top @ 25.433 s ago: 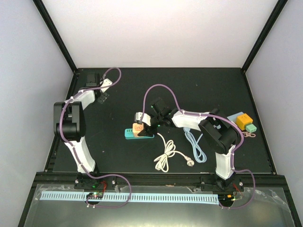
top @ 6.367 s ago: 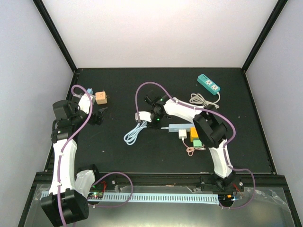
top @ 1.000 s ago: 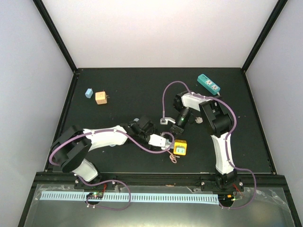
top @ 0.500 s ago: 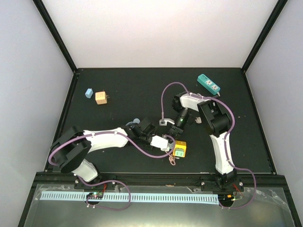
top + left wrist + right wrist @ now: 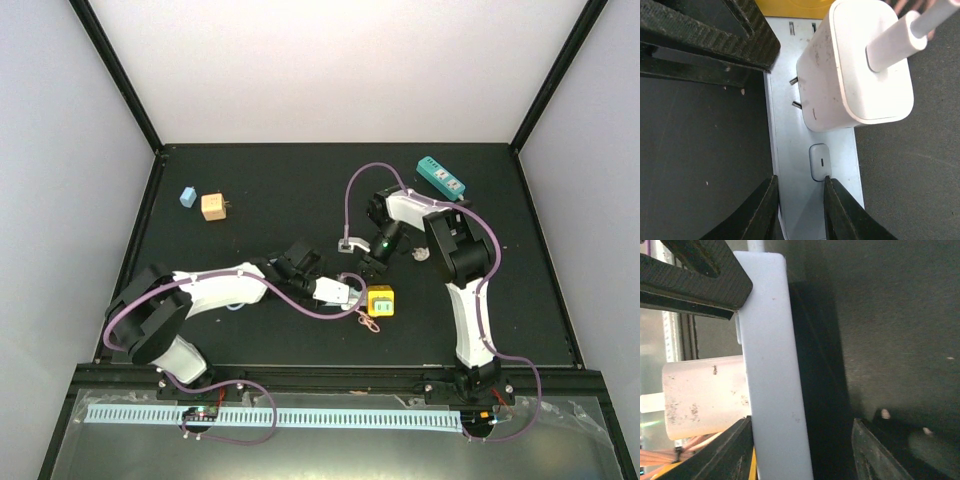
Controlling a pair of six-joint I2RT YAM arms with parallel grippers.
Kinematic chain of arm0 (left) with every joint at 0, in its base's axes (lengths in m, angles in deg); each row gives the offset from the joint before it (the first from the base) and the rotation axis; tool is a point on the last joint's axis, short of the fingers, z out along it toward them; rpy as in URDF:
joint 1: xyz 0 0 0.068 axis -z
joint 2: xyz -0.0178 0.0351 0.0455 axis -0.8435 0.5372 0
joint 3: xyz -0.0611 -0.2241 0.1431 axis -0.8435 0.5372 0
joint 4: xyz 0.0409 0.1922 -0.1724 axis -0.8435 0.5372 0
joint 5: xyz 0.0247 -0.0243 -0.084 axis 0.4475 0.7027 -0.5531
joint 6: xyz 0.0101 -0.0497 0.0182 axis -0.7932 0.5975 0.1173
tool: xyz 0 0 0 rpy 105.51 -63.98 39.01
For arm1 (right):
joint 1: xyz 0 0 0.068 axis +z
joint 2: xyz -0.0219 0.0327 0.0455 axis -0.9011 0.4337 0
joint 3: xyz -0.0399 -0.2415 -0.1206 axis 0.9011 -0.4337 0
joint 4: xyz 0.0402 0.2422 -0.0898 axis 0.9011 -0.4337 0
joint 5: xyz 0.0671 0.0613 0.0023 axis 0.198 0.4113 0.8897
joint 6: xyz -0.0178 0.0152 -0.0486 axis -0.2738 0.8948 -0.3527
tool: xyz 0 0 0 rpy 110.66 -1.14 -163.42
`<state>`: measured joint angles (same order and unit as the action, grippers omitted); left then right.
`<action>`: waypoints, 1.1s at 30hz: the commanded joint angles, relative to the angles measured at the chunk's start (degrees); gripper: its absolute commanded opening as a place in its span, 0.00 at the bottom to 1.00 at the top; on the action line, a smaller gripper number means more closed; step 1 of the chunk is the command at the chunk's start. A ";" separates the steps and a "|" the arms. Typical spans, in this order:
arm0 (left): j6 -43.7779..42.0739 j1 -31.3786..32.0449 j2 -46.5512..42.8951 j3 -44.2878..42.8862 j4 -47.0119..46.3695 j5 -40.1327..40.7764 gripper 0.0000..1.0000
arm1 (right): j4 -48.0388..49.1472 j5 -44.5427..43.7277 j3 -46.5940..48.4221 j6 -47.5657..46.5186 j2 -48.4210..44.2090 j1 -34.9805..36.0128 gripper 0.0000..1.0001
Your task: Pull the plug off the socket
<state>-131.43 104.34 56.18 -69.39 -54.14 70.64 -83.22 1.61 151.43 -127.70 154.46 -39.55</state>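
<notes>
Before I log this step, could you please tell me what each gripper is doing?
Left gripper: cannot tell; jaws narrow over the power strip.
Right gripper: open, power strip between its jaws.

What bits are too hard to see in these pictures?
- Left wrist view: the white plug hides the slots under it, so whether its prongs are in the socket strip is unclear; the yellow block is cut off by the top edge.
- Right wrist view: the socket strip is edge-on, hiding its sockets.
- Top view: the socket strip is tiny and covered by the left gripper and right gripper.
</notes>
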 commanded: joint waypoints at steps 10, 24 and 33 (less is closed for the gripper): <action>-1.18 -5.86 5.24 -4.08 13.71 -3.19 0.26 | 14.57 4.22 -2.36 1.07 -16.47 -11.06 0.74; -1.01 -10.24 8.81 -9.29 19.33 -7.50 0.26 | 19.89 6.90 -31.72 -21.77 -40.31 -20.86 0.94; 1.41 -14.88 1.38 -9.42 21.91 -15.33 0.38 | 30.58 5.49 -38.07 -18.31 -41.94 -16.14 1.00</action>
<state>-131.39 92.10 63.04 -77.50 -34.47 61.59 -58.98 7.64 113.77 -146.28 113.10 -58.54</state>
